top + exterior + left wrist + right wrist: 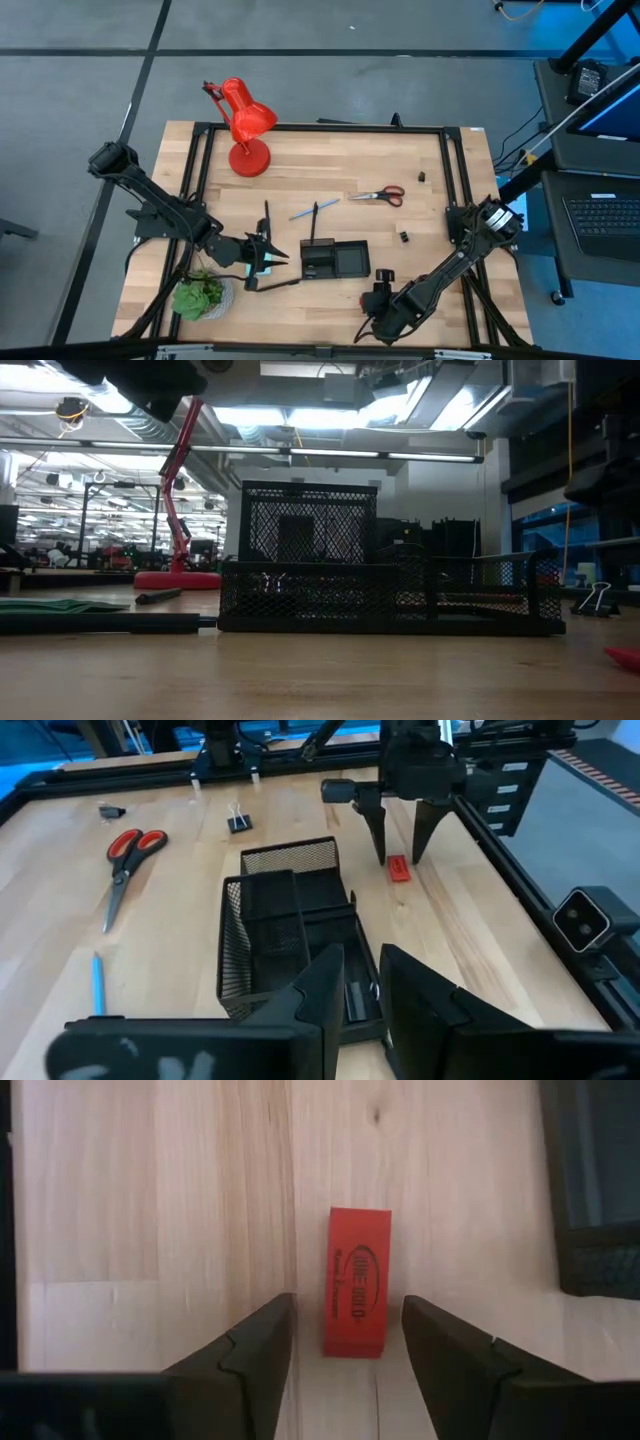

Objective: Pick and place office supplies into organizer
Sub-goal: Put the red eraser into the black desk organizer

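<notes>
Right claw (345, 1350) spread wide, straddling the small red piece (357, 1294) flat on the surface (330, 170), 1 finger on each side, neither touching it. In the high view, hovering near the front edge, just right of the organizer (335, 260). Seen from the left wrist too: red piece (398, 868) between the right claw's 2 dark fingers (400, 825), just beside the mesh organizer (285, 935).

Left claw (262, 252) parked just left of the organizer, over the light blue notepad (266, 262); fingers (320, 995) slightly apart, nothing seen between them.

Red-handled scissors (379, 195) toward the right half, light blue pen (305, 211) and black pen (314, 222) mid-surface behind the organizer. 2 tiny black clips (404, 237) toward the right edge.
</notes>
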Controlling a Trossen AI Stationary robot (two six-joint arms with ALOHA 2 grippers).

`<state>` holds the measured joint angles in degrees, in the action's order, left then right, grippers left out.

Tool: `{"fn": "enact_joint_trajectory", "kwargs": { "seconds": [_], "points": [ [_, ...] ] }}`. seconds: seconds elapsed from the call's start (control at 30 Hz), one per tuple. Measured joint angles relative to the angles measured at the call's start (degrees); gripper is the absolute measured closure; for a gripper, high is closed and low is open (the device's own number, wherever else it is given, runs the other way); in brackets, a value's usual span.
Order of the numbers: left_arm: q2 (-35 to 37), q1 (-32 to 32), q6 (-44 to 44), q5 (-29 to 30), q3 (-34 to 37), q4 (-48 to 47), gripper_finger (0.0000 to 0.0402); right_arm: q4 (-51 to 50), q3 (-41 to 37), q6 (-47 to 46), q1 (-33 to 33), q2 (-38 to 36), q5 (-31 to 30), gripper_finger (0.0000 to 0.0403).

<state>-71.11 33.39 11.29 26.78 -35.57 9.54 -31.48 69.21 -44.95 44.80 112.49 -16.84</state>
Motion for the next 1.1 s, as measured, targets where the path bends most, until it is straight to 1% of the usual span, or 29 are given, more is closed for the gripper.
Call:
{"fn": "enact_joint_trajectory", "kwargs": {
  "seconds": [0.3,0.4,0.67,0.8,0.93,1.1],
  "points": [
    [0.0,0.0,0.0,0.1,0.0,-0.3,0.0337,-0.8,0.0,0.2,-0.3,0.0,0.0,0.0212],
    [0.0,0.0,0.0,0.2,0.0,-0.3,0.0337,-0.8,0.0,0.2,-0.7,0.0,0.4,0.0227],
    [0.0,0.0,0.0,0.3,0.0,-0.4,0.0337,-1.1,0.0,0.6,-1.2,0.0,1.1,0.0289],
    [0.0,0.0,0.0,0.3,0.0,-0.4,0.0337,-1.1,0.0,0.6,-1.2,-0.1,1.3,0.0312],
    [0.0,0.0,0.0,0.3,0.0,-0.4,0.0337,-1.2,0.0,0.7,-1.2,-0.1,1.3,0.0324],
    [0.0,0.0,0.0,0.3,0.0,-0.4,0.0337,-1.1,0.0,0.6,-1.2,-0.1,1.3,0.0324]
  ]
}}
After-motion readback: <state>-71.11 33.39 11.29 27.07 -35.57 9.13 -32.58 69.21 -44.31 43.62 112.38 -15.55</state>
